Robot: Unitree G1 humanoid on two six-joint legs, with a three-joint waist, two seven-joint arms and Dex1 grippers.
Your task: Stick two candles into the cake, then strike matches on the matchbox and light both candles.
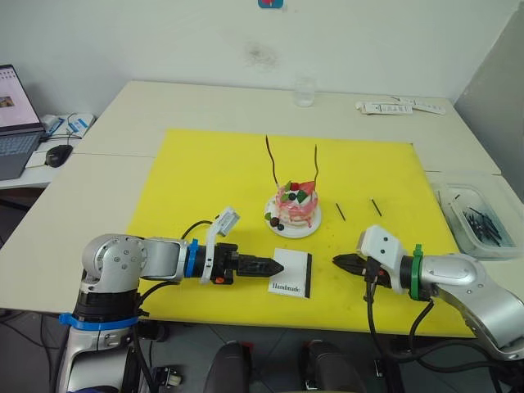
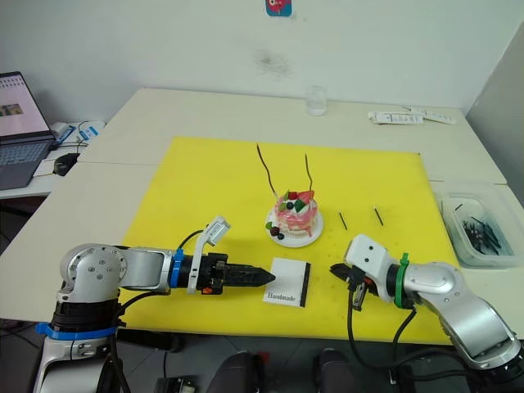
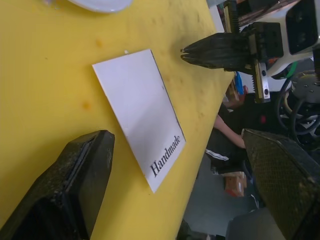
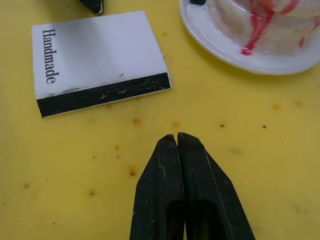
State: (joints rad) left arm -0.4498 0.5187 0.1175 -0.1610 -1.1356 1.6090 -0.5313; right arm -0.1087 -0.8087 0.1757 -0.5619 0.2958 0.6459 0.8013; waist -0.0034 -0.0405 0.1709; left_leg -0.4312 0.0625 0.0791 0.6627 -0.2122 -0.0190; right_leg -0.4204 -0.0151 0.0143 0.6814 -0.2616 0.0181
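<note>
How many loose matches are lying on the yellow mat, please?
2: one match lies just right of the cake, another match further right. More dark sticks fill the tray, uncountable.

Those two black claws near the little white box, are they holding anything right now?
No, neither holds anything. The left gripper is open over the matchbox without touching it. The right gripper is shut on nothing, over the yellow mat beside the box.

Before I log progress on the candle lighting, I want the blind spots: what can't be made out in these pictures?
- Candles in the cake: tips too thin in the eye views to tell whether lit.
- Clear bin, eye views: dark sticks inside too small to identify.
- Matchbox: closed, contents hidden.
- Cake, right wrist view: top cut off by the edge.
- Two matches on the mat: heads too small to judge.
</note>
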